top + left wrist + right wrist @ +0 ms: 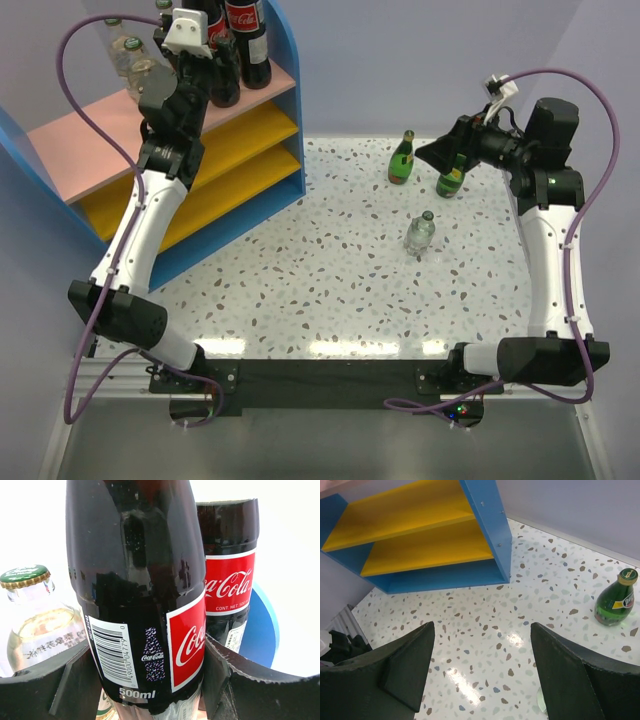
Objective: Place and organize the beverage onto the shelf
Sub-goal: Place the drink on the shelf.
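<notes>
A dark cola bottle (145, 605) stands upright at the pink top board (90, 135) of the shelf (250, 190), clamped between the fingers (50, 680) of the left gripper (150, 680). The left wrist view shows the pads pressed against both sides of the bottle. From above the left gripper (215, 70) hides most of that grip, and whether the base rests on the board cannot be told.

Just behind it is a second cola bottle (230, 570), beside the blue side panel (262, 630). A clear bottle (35, 630) with a green cap sits on the other side. Only the overhead view places that clear bottle (125, 50) toward the board's middle.

Well apart, on the speckled table (330, 280), stand the left green bottle (402, 160), the right green bottle (452, 180) and a loose clear bottle (420, 232). The right gripper (440, 155) hangs between the two green ones.

Its own camera shows the right gripper (482, 670) with fingers (405, 665) spread wide over bare tabletop, holding nothing. It also shows the two yellow boards (430, 545), and one green bottle (615, 602) (which of the pair cannot be told).
</notes>
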Robot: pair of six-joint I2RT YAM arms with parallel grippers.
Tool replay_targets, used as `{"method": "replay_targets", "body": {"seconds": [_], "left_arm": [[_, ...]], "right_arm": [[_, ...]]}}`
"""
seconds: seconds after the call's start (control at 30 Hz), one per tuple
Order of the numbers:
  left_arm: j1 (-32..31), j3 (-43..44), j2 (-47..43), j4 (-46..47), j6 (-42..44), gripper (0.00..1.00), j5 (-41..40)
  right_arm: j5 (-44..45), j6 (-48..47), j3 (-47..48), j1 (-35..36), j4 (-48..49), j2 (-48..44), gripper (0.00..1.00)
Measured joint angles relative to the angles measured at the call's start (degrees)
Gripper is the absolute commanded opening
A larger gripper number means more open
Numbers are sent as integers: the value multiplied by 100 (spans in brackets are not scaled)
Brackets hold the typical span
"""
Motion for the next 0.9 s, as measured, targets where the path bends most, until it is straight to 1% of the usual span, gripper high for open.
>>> {"method": "replay_targets", "body": {"seconds": [0.07, 0.1, 0.13, 0.27, 0.33, 0.37, 0.43, 0.5, 0.67, 0.9], "left_arm": [[0, -31, -13, 33, 0, 22, 2], [2, -42, -22, 39, 0, 27, 2], [2, -46, -28, 37, 0, 29, 2], [2, -63, -52, 31, 2, 44, 2], [2, -63, -57, 24, 2, 50, 2], [2, -63, -59, 17, 4, 55, 2], [4, -63, -66, -2, 7, 57, 2], [4, -63, -74, -17, 7, 63, 2], [4, -63, -94, -57, 11, 72, 2], [11, 4, -225, 203, 22, 81, 20]], "right_arm": [[-2, 7, 0, -2, 4, 0, 81], [-2, 7, 0, -2, 4, 0, 81], [-2, 7, 0, -2, 9, 0, 81], [-15, 13, 0, -7, 20, 0, 81], [-17, 26, 0, -13, 24, 0, 81], [-20, 31, 0, -20, 28, 0, 81], [-20, 37, 0, -31, 35, 0, 81], [-22, 50, 0, -33, 37, 0, 81], [-46, 74, 0, -33, 37, 0, 81], [-72, 109, 0, -35, 39, 0, 81]]}}
